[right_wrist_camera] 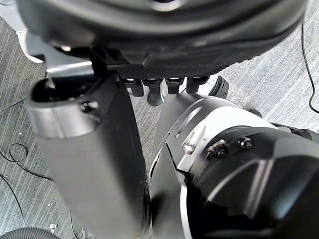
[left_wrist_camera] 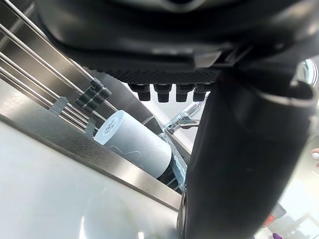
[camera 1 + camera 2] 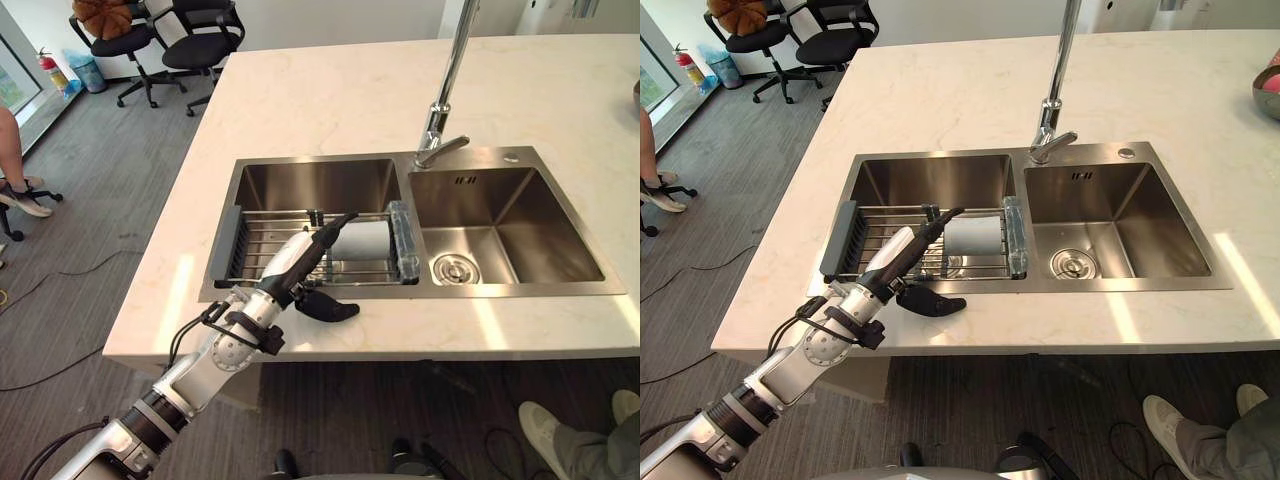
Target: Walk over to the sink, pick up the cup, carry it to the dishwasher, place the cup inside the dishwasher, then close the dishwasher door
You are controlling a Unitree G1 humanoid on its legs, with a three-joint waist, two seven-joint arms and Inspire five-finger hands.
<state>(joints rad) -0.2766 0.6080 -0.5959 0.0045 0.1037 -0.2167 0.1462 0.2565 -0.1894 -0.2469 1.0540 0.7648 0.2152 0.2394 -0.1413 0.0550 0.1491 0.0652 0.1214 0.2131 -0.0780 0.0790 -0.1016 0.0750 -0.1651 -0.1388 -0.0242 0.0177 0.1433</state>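
Cup (image 3: 362,240): white, lying on its side on rack (image 3: 255,242), just beyond left hand (image 3: 298,264). That hand is spread, thumb wide, holding nothing. Likely light, rigid, smooth, prone to rolling; grasp around mid-barrel. Right hand (image 1: 89,164) relaxed.

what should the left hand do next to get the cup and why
Probably ease the left hand a little further over the cup, then curl round it. The cup lies on its side on the rack in the left basin. The hand is open, straight fingers reaching the cup, thumb over the front rim, so nothing is gripped yet.
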